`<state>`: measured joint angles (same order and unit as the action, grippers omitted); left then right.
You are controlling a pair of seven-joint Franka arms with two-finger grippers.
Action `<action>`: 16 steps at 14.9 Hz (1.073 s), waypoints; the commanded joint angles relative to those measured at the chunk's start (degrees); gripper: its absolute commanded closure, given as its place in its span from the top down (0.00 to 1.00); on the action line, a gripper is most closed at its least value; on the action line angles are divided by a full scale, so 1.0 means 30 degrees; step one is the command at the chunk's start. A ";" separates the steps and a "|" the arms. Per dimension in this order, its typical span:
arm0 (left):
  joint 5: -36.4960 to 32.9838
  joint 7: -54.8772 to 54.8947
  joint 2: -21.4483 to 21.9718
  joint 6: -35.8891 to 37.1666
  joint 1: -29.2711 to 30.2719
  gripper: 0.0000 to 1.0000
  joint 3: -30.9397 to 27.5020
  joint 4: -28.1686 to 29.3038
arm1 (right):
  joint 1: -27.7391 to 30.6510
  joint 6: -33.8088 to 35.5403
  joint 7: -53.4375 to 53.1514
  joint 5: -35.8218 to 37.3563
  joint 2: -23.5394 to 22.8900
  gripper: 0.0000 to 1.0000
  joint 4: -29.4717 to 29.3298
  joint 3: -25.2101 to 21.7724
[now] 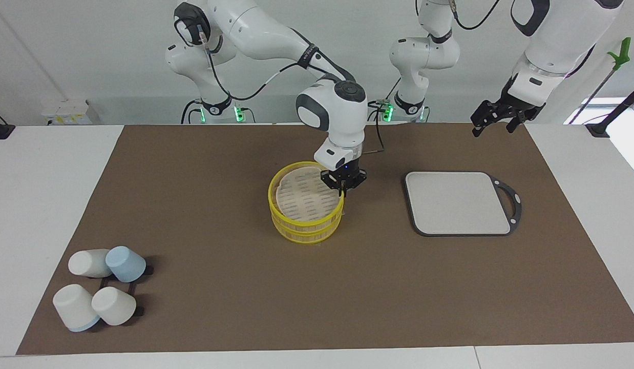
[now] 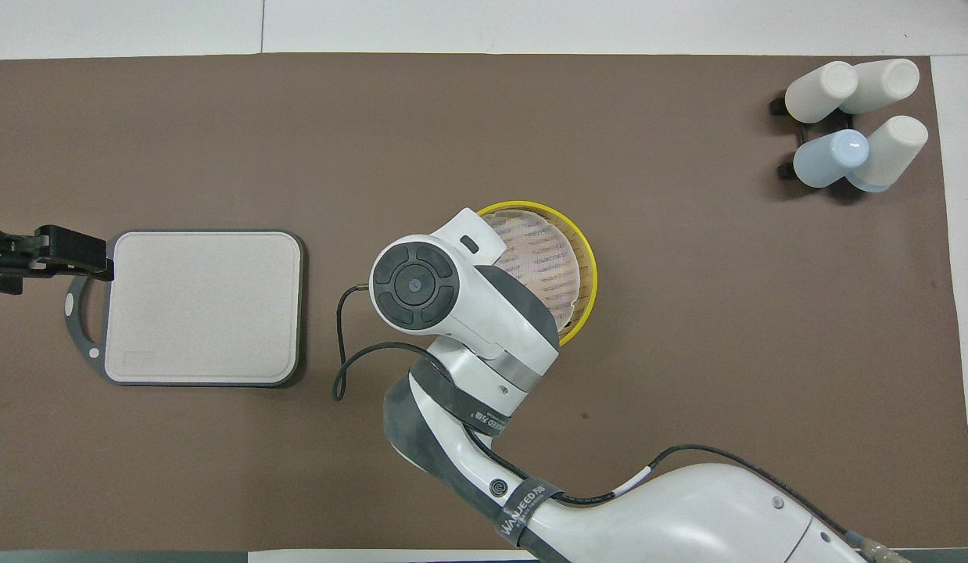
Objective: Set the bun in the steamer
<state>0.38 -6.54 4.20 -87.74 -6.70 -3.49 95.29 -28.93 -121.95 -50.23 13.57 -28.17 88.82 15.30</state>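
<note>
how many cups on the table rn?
4, clustered on a black rack at the right arm's end of the table, the edge farthest from the robots: three white cups and one blue cup, all tipped over. None looks hidden.

The table [image 1: 40, 205] looks smooth and white, covered by a matt brown mat [image 1: 219, 307] with a papery or felt-like look. The steamer [image 1: 296, 230] has a glossy yellow plastic-looking rim and a pale papery liner inside. The board [image 1: 458, 202] is matt grey with a darker rubbery-looking edge. The cups [image 1: 99, 292] look smooth and matt. Both arms' shells are glossy white plastic.
</note>
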 commanded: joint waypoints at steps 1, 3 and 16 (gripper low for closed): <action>0.0342 0.0335 0.0269 0.0096 0.0240 1.00 0.0137 -0.0005 | 0.0123 -0.0483 -0.0805 0.0105 0.0396 0.14 0.1066 0.0145; 0.0342 0.0334 0.0270 0.0038 0.0269 1.00 0.0108 -0.0004 | 0.0182 -0.0541 -0.0805 0.0105 0.0367 0.39 0.1066 0.0145; 0.0342 0.0305 0.0328 -0.0050 0.0240 1.00 0.0137 0.0054 | 0.4599 0.5508 0.3554 -0.1740 0.2792 1.00 -0.3533 0.0146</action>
<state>0.39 -6.54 4.37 -87.81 -6.64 -3.43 95.24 -19.36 -110.46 -43.54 10.79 -23.35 77.65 15.11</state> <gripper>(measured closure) 0.000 0.000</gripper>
